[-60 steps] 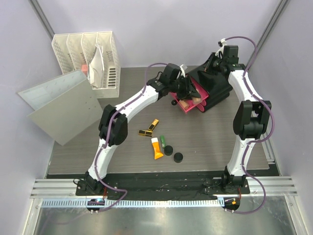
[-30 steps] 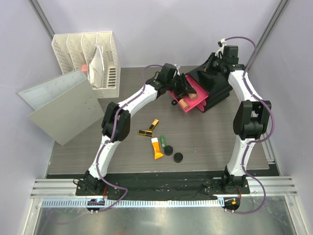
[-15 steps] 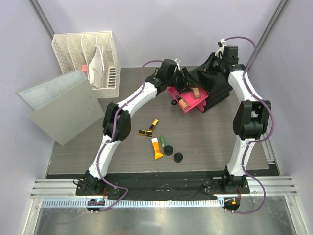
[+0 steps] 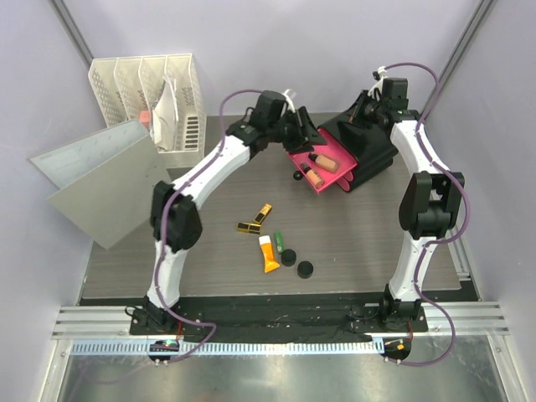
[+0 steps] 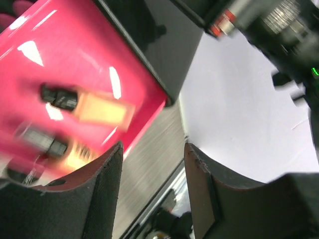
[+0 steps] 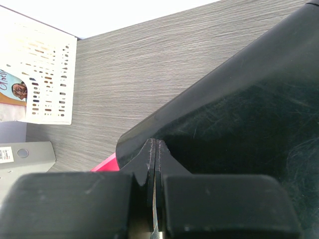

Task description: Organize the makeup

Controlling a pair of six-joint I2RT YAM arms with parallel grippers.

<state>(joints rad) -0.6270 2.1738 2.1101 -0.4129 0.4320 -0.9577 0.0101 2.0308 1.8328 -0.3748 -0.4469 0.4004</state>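
Note:
Two beige foundation bottles (image 4: 323, 161) (image 4: 312, 176) lie in the open pink drawer (image 4: 338, 156) of the black organizer box (image 4: 368, 146). In the left wrist view they show blurred (image 5: 99, 107) (image 5: 60, 145) on the pink drawer (image 5: 75, 59). My left gripper (image 4: 299, 127) (image 5: 152, 189) is open and empty, just left of the drawer. My right gripper (image 4: 366, 115) (image 6: 155, 149) is shut and rests on the top of the box (image 6: 239, 114). On the table lie two gold-black lipsticks (image 4: 263, 213) (image 4: 248, 227), an orange tube (image 4: 269, 255), a green stick (image 4: 278, 241) and two black discs (image 4: 289, 257) (image 4: 306, 269).
A white mesh file rack (image 4: 155, 100) stands at the back left, also in the right wrist view (image 6: 40, 79). A grey binder (image 4: 105, 180) lies at the table's left edge. Purple-grey walls close in the back and sides.
My left gripper has drawn back up and to the left, off the pink drawer, leaving a second foundation bottle lying in it. The right arm has not moved.

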